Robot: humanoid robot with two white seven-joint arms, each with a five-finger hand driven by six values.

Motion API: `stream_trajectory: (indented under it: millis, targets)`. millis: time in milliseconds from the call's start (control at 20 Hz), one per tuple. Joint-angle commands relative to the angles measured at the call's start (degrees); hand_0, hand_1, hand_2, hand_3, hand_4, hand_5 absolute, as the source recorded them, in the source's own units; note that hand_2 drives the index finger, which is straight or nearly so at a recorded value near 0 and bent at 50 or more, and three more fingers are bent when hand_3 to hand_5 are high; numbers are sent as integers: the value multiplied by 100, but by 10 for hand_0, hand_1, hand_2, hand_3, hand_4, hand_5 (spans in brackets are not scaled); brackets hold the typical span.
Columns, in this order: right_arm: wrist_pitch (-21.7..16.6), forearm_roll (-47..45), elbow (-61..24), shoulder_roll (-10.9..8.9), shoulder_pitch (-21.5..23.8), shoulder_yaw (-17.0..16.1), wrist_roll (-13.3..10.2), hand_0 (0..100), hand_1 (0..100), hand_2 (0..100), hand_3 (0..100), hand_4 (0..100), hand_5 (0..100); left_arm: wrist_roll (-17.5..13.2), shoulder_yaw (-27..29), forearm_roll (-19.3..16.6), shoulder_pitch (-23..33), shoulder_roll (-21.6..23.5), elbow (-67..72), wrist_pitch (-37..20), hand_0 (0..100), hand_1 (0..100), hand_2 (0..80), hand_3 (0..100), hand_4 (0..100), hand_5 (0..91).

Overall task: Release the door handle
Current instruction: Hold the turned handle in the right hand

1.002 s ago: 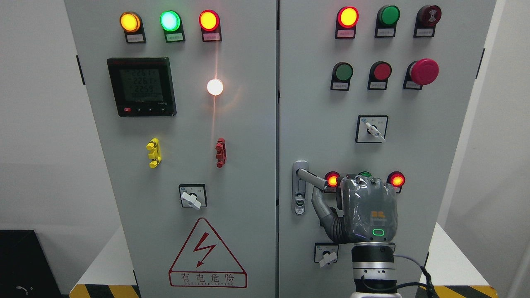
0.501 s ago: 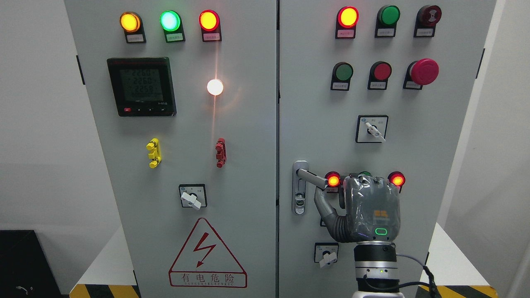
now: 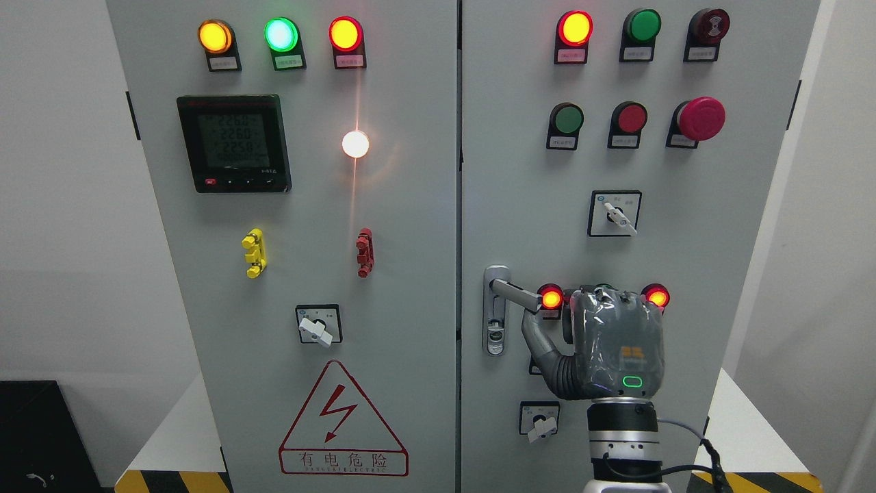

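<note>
The silver lever door handle (image 3: 514,292) sits on the right cabinet door (image 3: 520,171), angled down to the right from its lock plate (image 3: 495,311). My right hand (image 3: 612,342) comes up from the bottom edge and shows its grey back just right of the lever's free end. Its thumb (image 3: 537,337) stretches out to the left, with the tip right under the lever's end. The other fingers (image 3: 606,296) bend loosely toward the door and close on nothing. The lever is free along its whole length. No left arm shows.
Two lit red lamps (image 3: 551,298) (image 3: 657,298) flank the hand's top. A rotary switch (image 3: 540,419) sits below the thumb and another (image 3: 614,213) above. The left door (image 3: 308,205) carries a meter, lamps and a warning triangle. Yellow-black floor tape (image 3: 171,481) runs along the base.
My right hand has drifted a little to the right. The thumb has followed it. The handle has not moved.
</note>
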Motion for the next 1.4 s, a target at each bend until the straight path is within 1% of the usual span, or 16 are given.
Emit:
stream_trajectory:
  millis: [0, 801, 1352]
  targets:
    - [-12, -6, -2, 1, -4, -13, 4, 529, 341, 1000, 1000, 1000, 1000, -4, 0, 0, 0, 0, 0, -5, 120, 556, 0, 0, 0, 0]
    - [-12, -24, -28, 1, 13, -13, 13, 550, 295, 997, 1000, 1000, 1000, -4, 0, 0, 0, 0, 0, -5, 120, 556, 0, 0, 0, 0]
    - [-21, -24, -28, 10, 4, -22, 21, 546, 283, 996, 1000, 1000, 1000, -4, 0, 0, 0, 0, 0, 4, 120, 556, 0, 0, 0, 0]
